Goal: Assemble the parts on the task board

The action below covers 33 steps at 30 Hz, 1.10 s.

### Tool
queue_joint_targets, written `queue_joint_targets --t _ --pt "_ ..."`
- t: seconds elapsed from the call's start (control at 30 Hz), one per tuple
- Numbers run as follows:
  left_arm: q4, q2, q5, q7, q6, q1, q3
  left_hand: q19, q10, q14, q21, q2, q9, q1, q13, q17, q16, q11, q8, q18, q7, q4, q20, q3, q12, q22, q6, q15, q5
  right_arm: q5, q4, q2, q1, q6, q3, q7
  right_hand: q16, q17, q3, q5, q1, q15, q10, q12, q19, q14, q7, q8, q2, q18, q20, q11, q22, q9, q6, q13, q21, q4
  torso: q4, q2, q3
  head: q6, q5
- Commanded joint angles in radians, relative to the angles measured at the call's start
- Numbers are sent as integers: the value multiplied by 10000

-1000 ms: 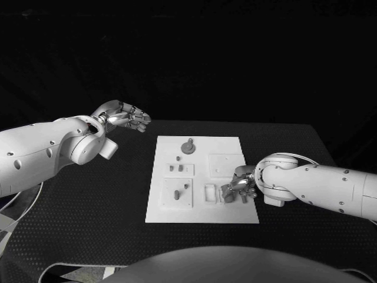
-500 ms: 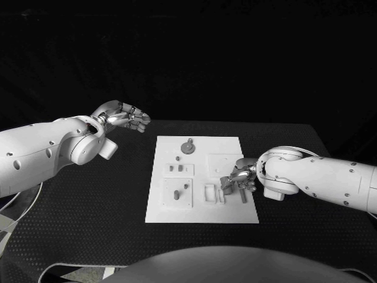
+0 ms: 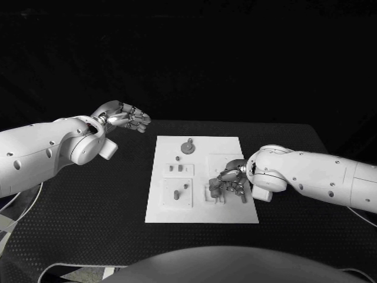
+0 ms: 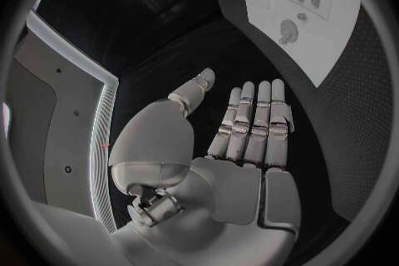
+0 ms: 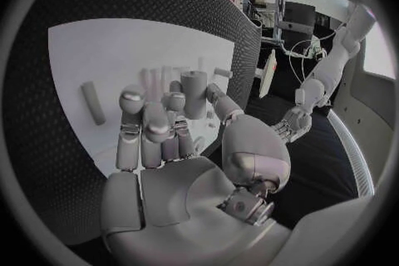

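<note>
Head view: the task board (image 3: 201,180) lies in the middle of the bench (image 3: 86,200), its long sides running toward the far edge. The right hand (image 3: 229,183) hangs over the board's near right part, fingers curled down above small parts (image 3: 212,193) there; whether it grips one I cannot tell here. The left hand (image 3: 122,116) is raised beyond the board's far left corner, fingers apart, holding nothing.

Left wrist view: the left hand (image 4: 225,153) shows a flat palm with straight fingers (image 4: 258,120), empty, well apart from the task board (image 4: 324,20).

Right wrist view: the right hand (image 5: 166,153) has its fingers (image 5: 133,126) bent around a short upright peg (image 5: 193,94), held above the task board (image 5: 108,53) between thumb and fingertips. Another peg (image 5: 93,103) lies loose on the board nearby.

The peg looks small, rigid and light, probably smooth enough to slip; a pinch across its round sides, near the top, seems best.
</note>
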Motion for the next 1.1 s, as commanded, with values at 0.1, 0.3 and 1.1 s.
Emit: queue_joint_targets --t 0.1,0.3,1.1 --pt "17 16 41 47 120 7 7 6 66 60 20 -28 -11 -98 -16 12 -32 14 36 204 -37 84 -26 3 -46 -9 -65 -25 38 271 -127 127 -2 -3 -21 -77 32 -21 -72 12 -93 -67 29 36 -1 -13 11 -1 -54 526 58 -16 120 -20 67 -15 0 7 8 1 8 2 17" --pt "15 23 41 47 121 7 7 5 66 61 19 -31 -12 -97 -17 14 -34 14 37 203 -37 87 -27 4 -47 -10 -66 -25 38 -210 -451 366 -4 -162 -73 -32 25 -27 -60 17 -112 -65 14 29 -7 -19 14 -14 -62 525 58 -13 115 -28 55 -20 -9 10 -1 2 11 2 31" --pt "5 40 41 30 161 7 7 6 68 62 19 -33 -16 -97 -22 24 -43 14 40 202 -35 100 -27 8 -49 -11 -70 -25 38 -341 -674 492 -28 393 -225 -116 8 -39 -32 18 -142 -57 -16 20 -21 -38 24 -36 -78 526 63 -3 106 -41 34 -30 -26 12 -10 8 23 2 66"
